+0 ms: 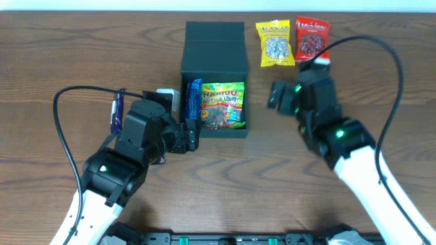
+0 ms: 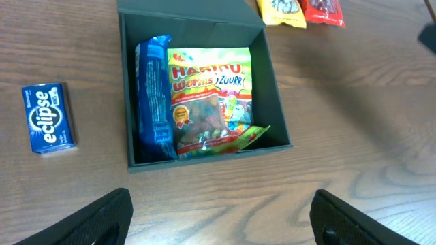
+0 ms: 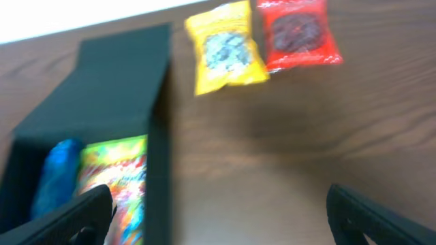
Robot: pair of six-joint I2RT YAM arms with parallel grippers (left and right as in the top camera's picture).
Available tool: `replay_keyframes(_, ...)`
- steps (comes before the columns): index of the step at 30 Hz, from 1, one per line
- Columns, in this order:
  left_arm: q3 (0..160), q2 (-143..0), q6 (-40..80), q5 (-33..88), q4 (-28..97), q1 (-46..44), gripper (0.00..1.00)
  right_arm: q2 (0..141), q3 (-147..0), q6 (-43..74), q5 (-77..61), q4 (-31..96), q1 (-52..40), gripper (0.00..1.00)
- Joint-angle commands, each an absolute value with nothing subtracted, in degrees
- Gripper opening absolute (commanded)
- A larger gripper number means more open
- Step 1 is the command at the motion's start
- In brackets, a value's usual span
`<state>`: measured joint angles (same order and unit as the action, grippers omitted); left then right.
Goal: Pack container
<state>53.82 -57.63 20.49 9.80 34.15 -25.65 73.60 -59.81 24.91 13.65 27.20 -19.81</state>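
You are in the middle of packing, I judge: the container (image 1: 214,41) stands open at 12 o'clock on the desk, the left hand (image 2: 218,214) and right hand (image 3: 218,214) are both apart and empty, so next the right one must reach the yellow packet (image 1: 275,44) at 1 o'clock.

The left arm (image 1: 102,177) extended from the lower left, white forearm ending in a black wrist, with the left end effector (image 1: 193,133) pointing right. Its jaws stood wide apart, dark fingers (image 2: 95,218) at the bottom corners of the wrist view, nothing between them. The right arm (image 1: 368,177) extended from the lower right, angled toward the upper left. The right end effector (image 1: 276,95) was spread fully and empty.
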Motion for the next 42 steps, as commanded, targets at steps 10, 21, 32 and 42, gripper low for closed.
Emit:
replay_keyframes(10, 55.02, -57.30, 19.22, 9.93, 34.39, -25.54, 0.86, 90.50, -60.03, 12.73, 8.69, 4.45, -2.00, 0.99)
replay_keyframes(21, 55.02, -57.30, 17.52, 8.38, 36.58, -25.54, 0.90, 116.38, -76.71, 10.17, 8.38, -4.10, 0.14, 0.99)
replay_keyframes(32, 55.02, -57.30, 17.54, 8.40, 39.03, -25.54, 0.91, 131.85, -93.89, 10.17, 9.23, -3.90, 1.19, 0.99)
replay_keyframes(42, 55.02, -57.30, 17.54, 8.40, 39.00, -25.54, 0.91, 139.76, -99.00, 12.19, 10.11, -1.21, 1.17, 0.92)
